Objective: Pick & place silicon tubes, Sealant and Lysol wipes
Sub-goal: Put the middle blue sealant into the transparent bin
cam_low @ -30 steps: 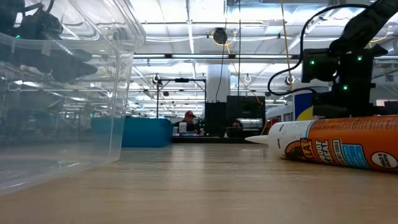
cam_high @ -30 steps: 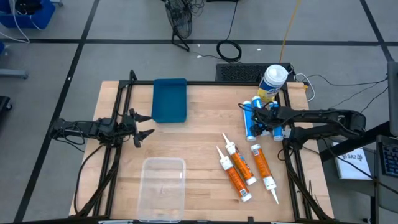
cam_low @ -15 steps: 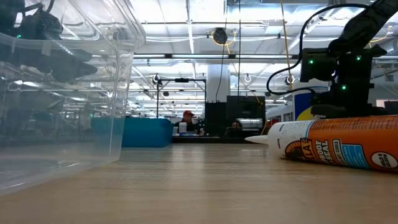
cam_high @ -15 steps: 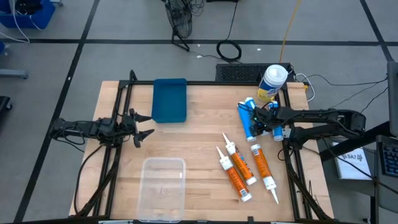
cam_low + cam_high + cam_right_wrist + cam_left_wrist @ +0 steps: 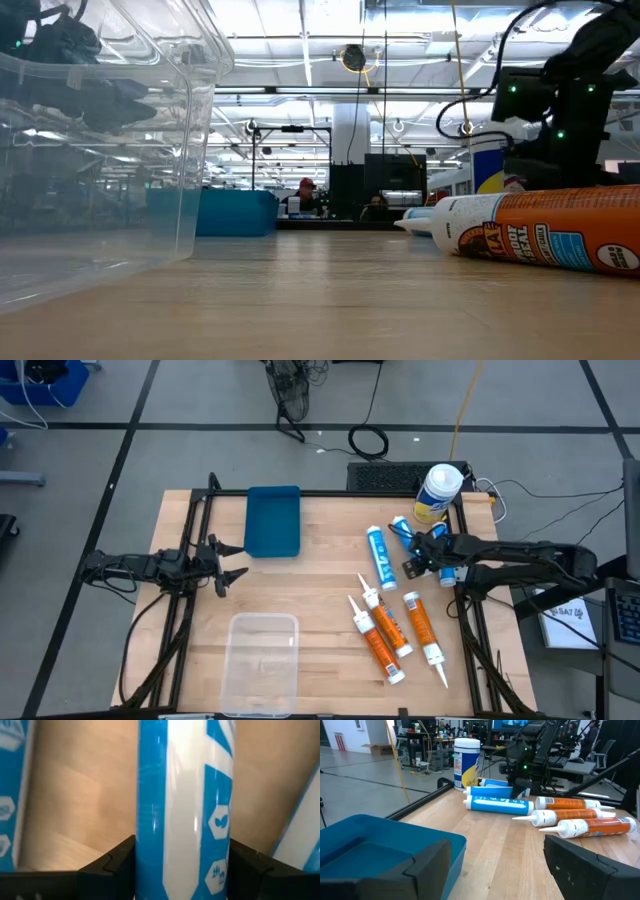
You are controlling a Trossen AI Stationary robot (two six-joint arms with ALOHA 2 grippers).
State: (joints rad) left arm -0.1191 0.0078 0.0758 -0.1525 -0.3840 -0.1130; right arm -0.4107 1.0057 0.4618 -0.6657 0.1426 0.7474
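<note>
Blue-and-white tubes lie at the table's far right. One [image 5: 380, 556] rests alone on its side. Another [image 5: 404, 532] lies aslant between the fingers of my right gripper [image 5: 420, 558], which is shut on it and points steeply down. The Lysol wipes canister [image 5: 440, 490], white-lidded with a yellow-and-blue label, stands upright at the far right corner. Three orange tubes with white nozzles [image 5: 388, 628] lie side by side nearer the front. My left gripper [image 5: 226, 560] waits open at the left, by the blue tray [image 5: 272, 520]. My right gripper pinches the blue tube's round body [image 5: 150, 840] between its two fingers [image 5: 114, 862], one on each side. The fingers come from above, slanting down, and lie across the tube. Whether the tube is clear of the table I cannot tell.
A clear plastic bin [image 5: 262, 660] stands at the front left of the table. Cables and a black box [image 5: 385, 475] lie past the far edge. Bare wood lies between the tray, the bin and the tubes.
One blue tube has rolled toward the table's left, away from the other blue tubes, and now lies alone. My right gripper has tipped a little over the tubes, and the tube between its fingers now lies aslant.
</note>
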